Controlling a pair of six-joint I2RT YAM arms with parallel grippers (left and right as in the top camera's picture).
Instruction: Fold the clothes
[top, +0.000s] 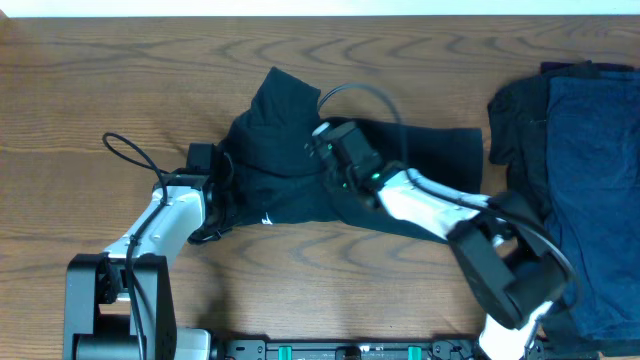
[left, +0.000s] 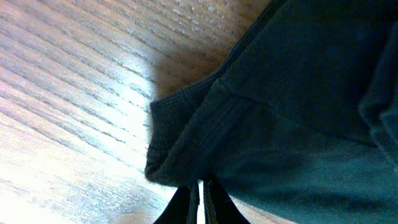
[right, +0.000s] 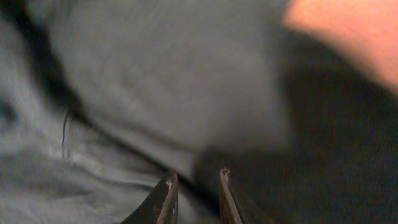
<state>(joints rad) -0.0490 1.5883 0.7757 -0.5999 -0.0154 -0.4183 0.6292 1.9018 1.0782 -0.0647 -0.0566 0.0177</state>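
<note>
A plain black T-shirt (top: 290, 165) lies mostly flat across the middle of the table, with a small white label (top: 267, 221) near its front edge. My left gripper (top: 213, 178) is at the shirt's left edge. In the left wrist view its fingers (left: 200, 188) are nearly together, pinched on the hem of the dark cloth (left: 280, 124). My right gripper (top: 333, 152) is low over the middle of the shirt. In the right wrist view its fingers (right: 194, 180) stand a little apart over blurred dark cloth (right: 186, 81), with their tips free.
A pile of more clothes, black (top: 515, 130) and navy blue (top: 590, 170), lies at the right edge of the table. Bare wood (top: 120, 80) shows to the left and behind the shirt. The arm bases (top: 350, 350) stand at the front edge.
</note>
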